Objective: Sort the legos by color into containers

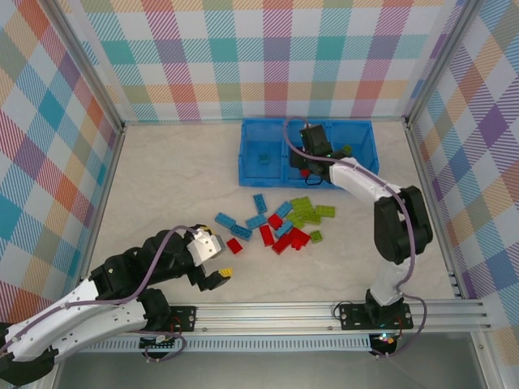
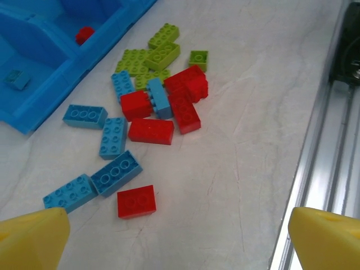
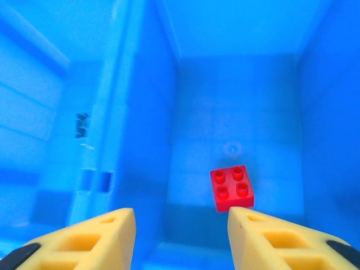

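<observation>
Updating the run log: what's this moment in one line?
right claw: open over middle compartment | red lego: lying inside | left claw: open, empty | loose legos: unsorted

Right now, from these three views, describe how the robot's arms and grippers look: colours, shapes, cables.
The left arm and right arm both have white shells and black joint housings. A greyish-purple cable loops loosely along each. The left gripper and right gripper carry blunt yellow fingers; the right ones show recessed rectangular pockets.
</observation>
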Available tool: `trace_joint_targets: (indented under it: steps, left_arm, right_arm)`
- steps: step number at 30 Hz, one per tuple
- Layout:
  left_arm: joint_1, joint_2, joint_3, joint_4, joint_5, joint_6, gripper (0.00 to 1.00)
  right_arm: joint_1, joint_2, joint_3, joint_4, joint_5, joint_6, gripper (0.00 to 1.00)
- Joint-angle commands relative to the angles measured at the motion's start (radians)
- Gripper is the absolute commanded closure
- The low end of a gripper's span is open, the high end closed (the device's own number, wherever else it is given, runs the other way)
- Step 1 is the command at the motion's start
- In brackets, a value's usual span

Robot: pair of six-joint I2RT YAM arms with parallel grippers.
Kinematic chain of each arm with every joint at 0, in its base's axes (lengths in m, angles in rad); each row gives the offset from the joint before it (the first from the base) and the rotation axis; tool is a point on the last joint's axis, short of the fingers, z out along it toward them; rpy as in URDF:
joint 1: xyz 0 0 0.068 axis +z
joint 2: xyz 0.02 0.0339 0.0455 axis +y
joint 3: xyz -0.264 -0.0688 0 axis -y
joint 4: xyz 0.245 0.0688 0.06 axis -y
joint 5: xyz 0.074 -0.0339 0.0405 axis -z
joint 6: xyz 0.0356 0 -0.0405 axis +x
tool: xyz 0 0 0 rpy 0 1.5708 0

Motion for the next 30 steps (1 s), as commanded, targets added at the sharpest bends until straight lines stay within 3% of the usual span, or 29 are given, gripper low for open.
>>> trace_joint_targets:
  steps: [1, 3, 6, 9, 14, 20, 26, 30]
  left_arm:
    - [0.026, 0.045, 0.006, 0.027, -0.100, -0.134, 0.00]
    - [0.030, 0.092, 0.050, -0.002, -0.164, -0.215, 0.00]
    - [0.030, 0.196, 0.164, -0.066, -0.186, -0.369, 0.00]
    - [0.029, 0.296, 0.222, -0.052, -0.201, -0.490, 0.00]
    - [0.031, 0.482, 0.230, 0.069, -0.356, -0.748, 0.00]
    - [0.076, 0.781, 0.321, 0.184, -0.363, -0.879, 0.03]
    - [0.168, 1.098, 0.487, 0.190, -0.322, -0.959, 0.12]
    - [0.196, 1.254, 0.576, 0.211, -0.313, -0.986, 0.16]
  right_arm:
    - [-0.001, -0.191, -0.083, -0.006, -0.102, -0.007, 0.49]
    - [0.000, -0.320, -0.167, -0.007, -0.225, -0.007, 0.47]
    - [0.009, -0.510, -0.291, -0.016, -0.420, -0.020, 0.34]
    - [0.028, -0.655, -0.328, -0.156, -0.465, -0.004, 0.31]
    - [0.057, -0.826, -0.350, -0.408, -0.486, 0.037, 0.22]
    - [0.108, -0.844, -0.378, -0.561, -0.508, 0.077, 0.12]
    - [0.255, -0.781, -0.359, -0.630, -0.372, 0.085, 0.09]
    - [0.293, -0.769, -0.371, -0.605, -0.367, 0.099, 0.07]
